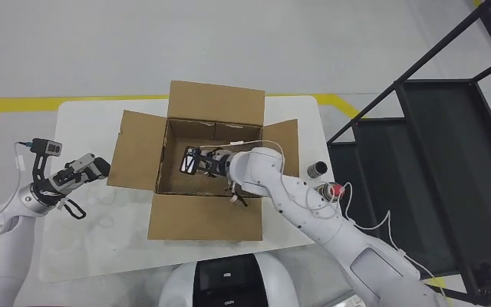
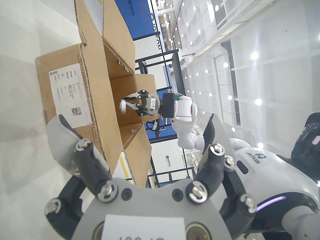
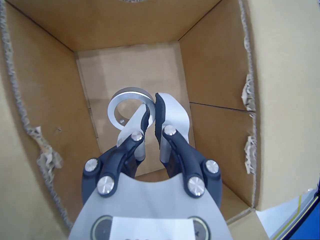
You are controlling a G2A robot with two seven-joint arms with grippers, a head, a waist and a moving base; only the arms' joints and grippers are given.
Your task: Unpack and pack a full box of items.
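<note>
An open cardboard box [image 1: 207, 219] stands mid-table with its flaps spread out. My right gripper [image 3: 152, 109] hangs over the box's opening, shut on the rim of a silver metal ring [image 3: 120, 103], one finger inside the ring and one outside. The box floor [image 3: 130, 66] below looks bare. From the left wrist view, that gripper [image 2: 130, 103] holds the ring [image 2: 123, 106] above the box [image 2: 95, 86]. My left gripper [image 2: 135, 136] rests open and empty over the table [image 1: 84, 238], left of the box.
Right of the box, on the table, stand a dark cylinder [image 1: 317, 169] and a small piece with a red top [image 1: 331, 189]. A black metal shelf rack stands beside the table's right edge. A yellow floor line [image 1: 46, 101] runs behind the table.
</note>
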